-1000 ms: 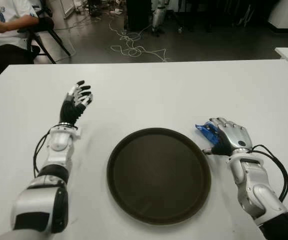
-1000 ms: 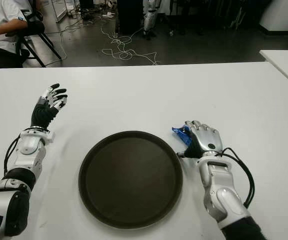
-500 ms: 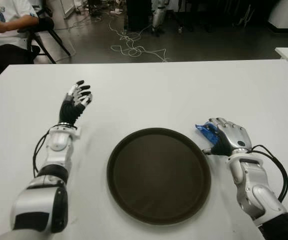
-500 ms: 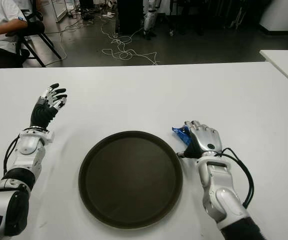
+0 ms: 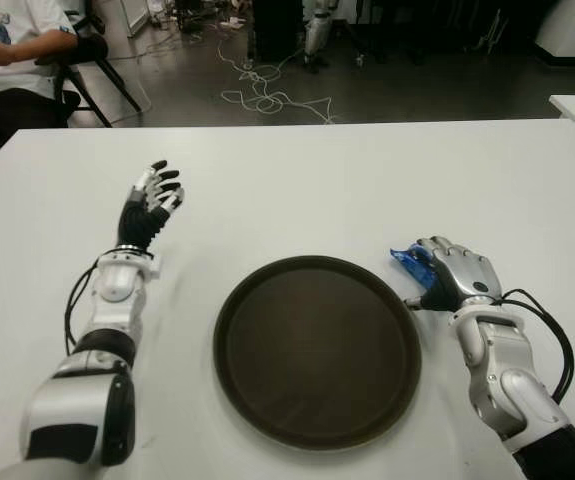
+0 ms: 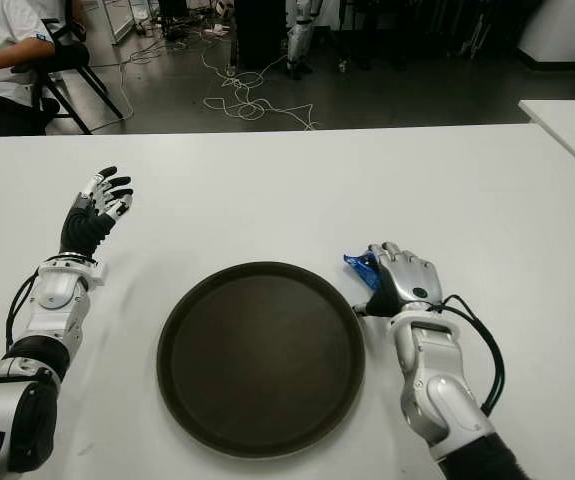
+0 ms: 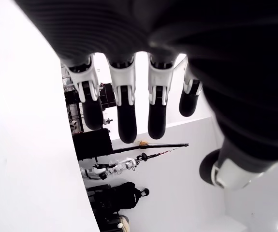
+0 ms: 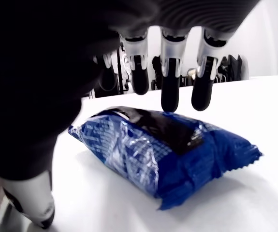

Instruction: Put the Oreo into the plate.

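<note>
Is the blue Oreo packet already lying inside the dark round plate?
No: the blue Oreo packet lies on the white table under the right hand, beside the dark round plate, not in it.

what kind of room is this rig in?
Likely a robotics lab or workshop: cables lie loose on the dark floor, another robot's legs stand at the back, and a seated person waits beside the white table.

Glossy crinkled blue foil Oreo pack [image 8: 163, 152]; matt dark plate [image 5: 317, 350]; smooth white table [image 5: 347, 190]; shiny metal right hand [image 5: 454, 272]
</note>
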